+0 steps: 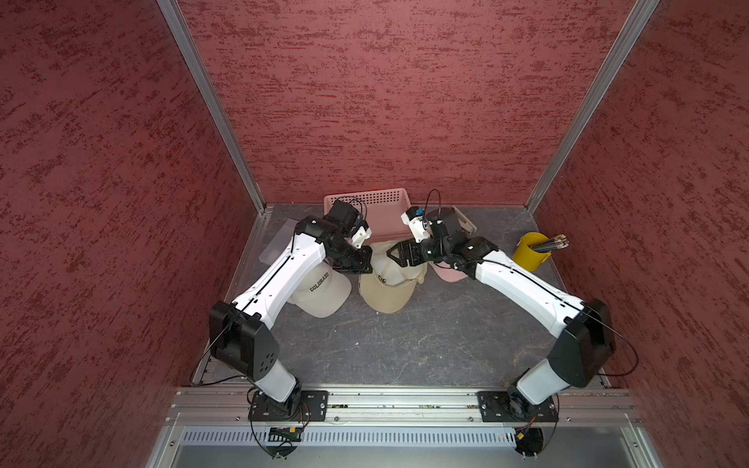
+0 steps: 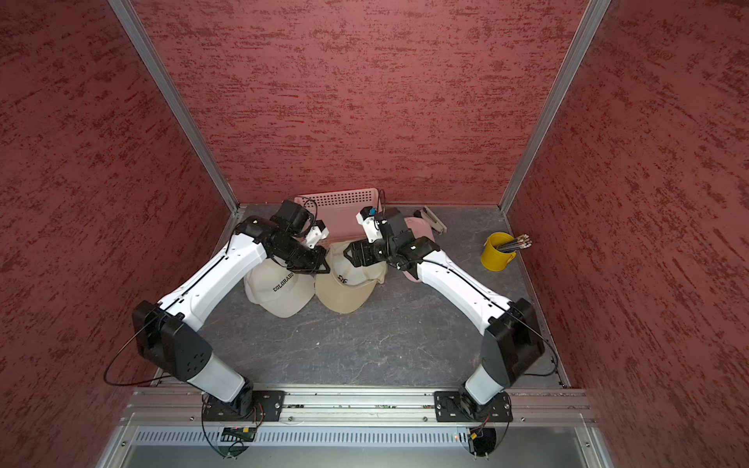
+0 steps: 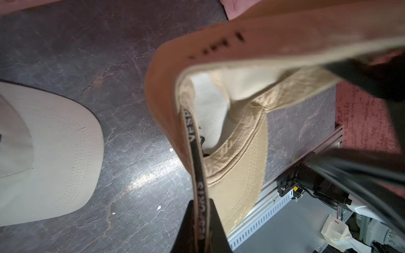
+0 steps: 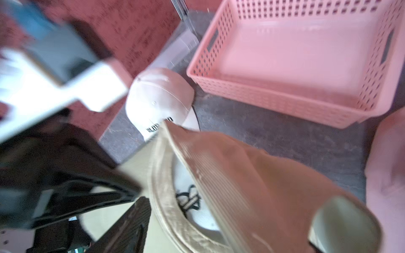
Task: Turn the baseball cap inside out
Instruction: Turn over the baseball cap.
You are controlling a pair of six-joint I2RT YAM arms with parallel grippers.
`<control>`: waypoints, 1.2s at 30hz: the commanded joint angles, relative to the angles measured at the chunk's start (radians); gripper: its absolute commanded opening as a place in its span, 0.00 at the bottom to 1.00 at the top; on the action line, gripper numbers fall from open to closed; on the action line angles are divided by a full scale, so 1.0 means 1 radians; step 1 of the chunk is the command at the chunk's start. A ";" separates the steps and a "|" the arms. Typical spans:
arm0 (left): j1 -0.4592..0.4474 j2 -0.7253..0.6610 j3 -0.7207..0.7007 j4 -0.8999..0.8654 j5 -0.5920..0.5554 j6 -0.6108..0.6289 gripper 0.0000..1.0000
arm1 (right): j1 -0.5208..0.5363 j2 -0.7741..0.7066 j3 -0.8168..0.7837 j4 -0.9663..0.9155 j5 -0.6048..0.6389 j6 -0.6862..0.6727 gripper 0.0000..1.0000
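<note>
The tan cap is held up over mid-counter with its rim raised. The left hand is clenched on the inner band, and the right hand is spread wide at the crown. Pale lining shows on top, so the turning looks begun. The crumpled crown is not yet pushed through.

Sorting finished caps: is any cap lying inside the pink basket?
No, in the right wrist view the pink basket holds nothing.
</note>
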 commanded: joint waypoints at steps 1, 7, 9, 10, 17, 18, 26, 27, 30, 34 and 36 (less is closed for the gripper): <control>-0.019 0.019 0.033 -0.030 0.012 -0.004 0.00 | 0.001 -0.029 -0.011 0.017 -0.014 -0.030 0.81; -0.052 -0.005 0.025 0.000 -0.013 -0.037 0.00 | -0.011 0.074 0.032 -0.006 -0.084 -0.028 0.84; -0.039 -0.042 0.003 0.053 -0.001 -0.071 0.00 | -0.011 0.110 0.032 0.006 -0.129 -0.025 0.84; -0.029 -0.054 -0.004 0.069 0.004 -0.077 0.00 | -0.011 0.116 0.018 0.036 -0.168 -0.017 0.88; -0.006 -0.082 -0.033 0.086 0.028 -0.064 0.00 | -0.013 0.127 -0.008 0.102 -0.368 -0.069 0.89; -0.004 -0.084 -0.037 0.086 0.028 -0.062 0.00 | -0.014 0.124 -0.008 0.101 -0.381 -0.076 0.89; 0.038 -0.120 -0.075 0.140 0.055 -0.088 0.00 | -0.021 0.083 -0.071 0.329 -0.787 0.039 0.89; 0.038 -0.125 -0.071 0.139 0.053 -0.087 0.00 | -0.025 0.095 -0.067 0.322 -0.801 0.042 0.89; 0.038 -0.154 -0.055 0.131 0.030 -0.070 0.00 | -0.044 0.133 -0.073 0.339 -0.849 0.077 0.88; 0.039 -0.190 -0.023 0.067 -0.038 -0.003 0.00 | -0.106 0.150 -0.221 0.910 -0.983 0.479 0.88; 0.040 -0.202 -0.013 0.040 -0.074 0.022 0.00 | -0.144 0.179 -0.263 1.212 -1.013 0.708 0.88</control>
